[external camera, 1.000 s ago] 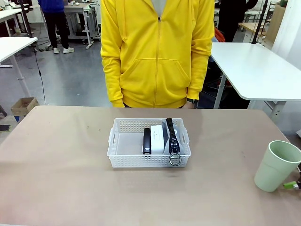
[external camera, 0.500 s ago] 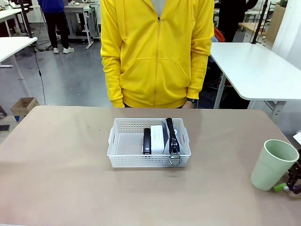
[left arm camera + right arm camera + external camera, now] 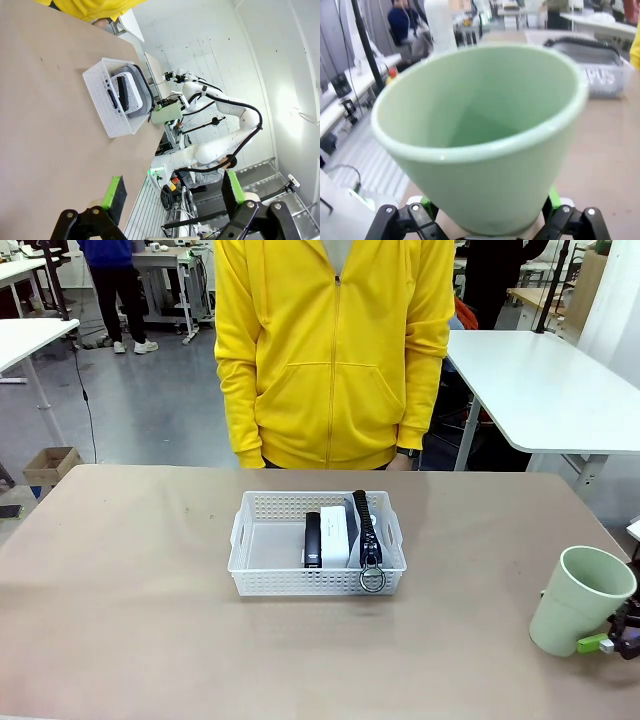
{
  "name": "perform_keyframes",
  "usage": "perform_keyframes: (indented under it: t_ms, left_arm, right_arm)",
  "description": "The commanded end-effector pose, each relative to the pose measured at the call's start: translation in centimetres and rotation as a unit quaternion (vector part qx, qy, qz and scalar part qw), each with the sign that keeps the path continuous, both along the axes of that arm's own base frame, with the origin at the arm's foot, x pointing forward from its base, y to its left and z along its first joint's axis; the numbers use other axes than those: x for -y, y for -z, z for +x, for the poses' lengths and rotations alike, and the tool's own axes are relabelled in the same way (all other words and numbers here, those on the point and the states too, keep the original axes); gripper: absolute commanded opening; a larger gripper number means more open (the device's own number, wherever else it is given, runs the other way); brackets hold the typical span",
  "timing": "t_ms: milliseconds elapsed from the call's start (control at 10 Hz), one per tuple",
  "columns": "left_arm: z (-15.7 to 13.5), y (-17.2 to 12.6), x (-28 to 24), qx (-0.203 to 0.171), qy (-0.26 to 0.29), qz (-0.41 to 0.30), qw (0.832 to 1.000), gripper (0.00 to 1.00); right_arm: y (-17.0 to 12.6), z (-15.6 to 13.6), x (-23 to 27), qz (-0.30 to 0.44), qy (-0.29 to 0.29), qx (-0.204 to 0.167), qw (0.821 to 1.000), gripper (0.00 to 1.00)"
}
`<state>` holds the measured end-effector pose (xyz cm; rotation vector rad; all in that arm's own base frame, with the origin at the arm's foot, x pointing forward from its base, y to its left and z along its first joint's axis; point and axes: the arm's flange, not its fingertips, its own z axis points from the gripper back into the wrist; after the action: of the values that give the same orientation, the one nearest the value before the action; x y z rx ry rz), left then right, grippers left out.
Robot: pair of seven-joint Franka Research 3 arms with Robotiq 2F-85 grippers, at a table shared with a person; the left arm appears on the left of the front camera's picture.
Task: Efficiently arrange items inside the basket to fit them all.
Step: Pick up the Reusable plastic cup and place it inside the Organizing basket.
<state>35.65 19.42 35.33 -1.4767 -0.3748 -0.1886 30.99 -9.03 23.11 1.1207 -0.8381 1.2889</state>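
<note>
Front view first: at the near right edge of the brown table (image 3: 120, 620), the right gripper (image 3: 612, 640) has its green pads clamped on the lower part of the pale green cup (image 3: 578, 602), which leans to the left, mouth up. From the right wrist camera the cup (image 3: 480, 135) takes up nearly all the frame, empty inside, with the green pads squeezing its base from both sides at the bottom edge. No print or logo shows on the cup.

Farther in, near the table's middle, sits the white basket (image 3: 262, 558), perforated along its sides, a handle cut-out at each short end. Its left half is bare. In the right half, side by side, lie the slim black stapler-like object (image 3: 313, 538), the small white box (image 3: 334, 534) touching it, and the grey pouch (image 3: 361, 522) standing on edge against the right wall, its black zipper on top and its ring pull (image 3: 372, 579) hanging over the near rim. Any writing on the box is too small to read.

The left gripper (image 3: 172, 195) hangs above the table well apart from the basket (image 3: 107, 102), its fingers spread wide with nothing between them.

Beyond the far edge stands a person in a yellow zip hoodie (image 3: 335, 350), arms down.
</note>
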Motion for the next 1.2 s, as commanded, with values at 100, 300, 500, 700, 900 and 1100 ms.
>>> perform_keyframes:
  t_ms: [100,300,500,700,900,1100]
  left_arm:
    - [-0.38,-0.21,0.23,-0.005,0.002,0.004,1.0,1.0]
    - [-0.38,-0.21,0.23,-0.005,0.002,0.004,1.0,1.0]
    - [-0.38,-0.21,0.23,-0.005,0.002,0.004,1.0,1.0]
    - [-0.38,-0.21,0.23,-0.005,0.002,0.004,1.0,1.0]
    - [-0.38,-0.21,0.23,-0.005,0.002,0.004,1.0,1.0]
    - [-0.38,-0.21,0.23,-0.005,0.002,0.004,1.0,1.0]
  right_arm:
    - [0.14,-3.66,-1.08,0.088,0.063,0.007,0.994,1.0]
    - [-0.01,-3.46,-0.91,0.112,0.069,0.009,0.991,1.0]
    - [-0.27,-3.86,-0.7,0.115,0.046,0.018,0.992,1.0]
    - [-0.12,-4.06,-0.54,0.102,0.021,0.018,0.994,1.0]
    - [-0.12,-4.39,-0.27,0.084,-0.005,0.036,0.996,0.42]
    - [-0.1,-4.38,-0.27,0.084,-0.007,0.035,0.996,0.0]
